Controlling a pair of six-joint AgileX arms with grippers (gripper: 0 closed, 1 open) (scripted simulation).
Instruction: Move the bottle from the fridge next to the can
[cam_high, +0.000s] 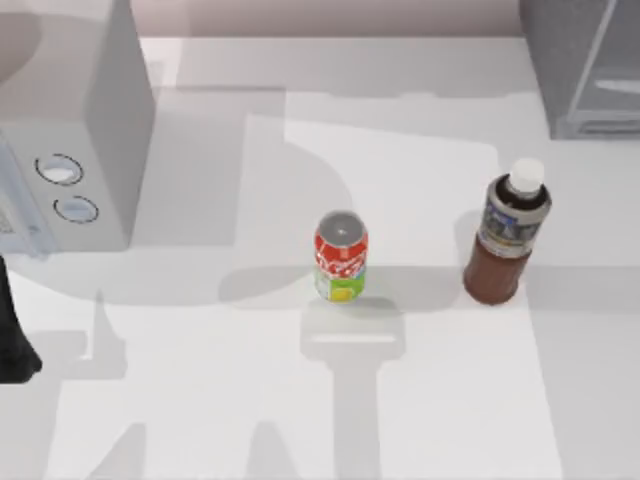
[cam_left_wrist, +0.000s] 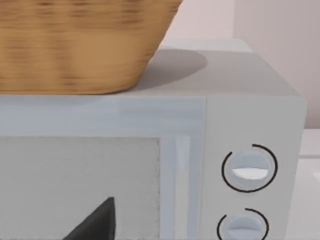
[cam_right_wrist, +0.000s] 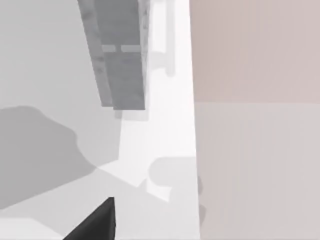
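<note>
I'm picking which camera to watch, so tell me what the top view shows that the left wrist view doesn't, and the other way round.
Top view alone: the can standing mid-table, the bottle upright to its right with a gap between them, and the fridge at the far right corner. Left wrist view alone: a woven basket sitting on the microwave, and a dark fingertip of the left gripper. Both share the microwave's two round dials.

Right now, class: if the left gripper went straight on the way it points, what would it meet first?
Most likely the front of the light grey box with two round dials, which the left wrist view faces squarely, a dark fingertip before its window panel. A wicker basket sits on top, above that line. Depth is unclear.
</note>
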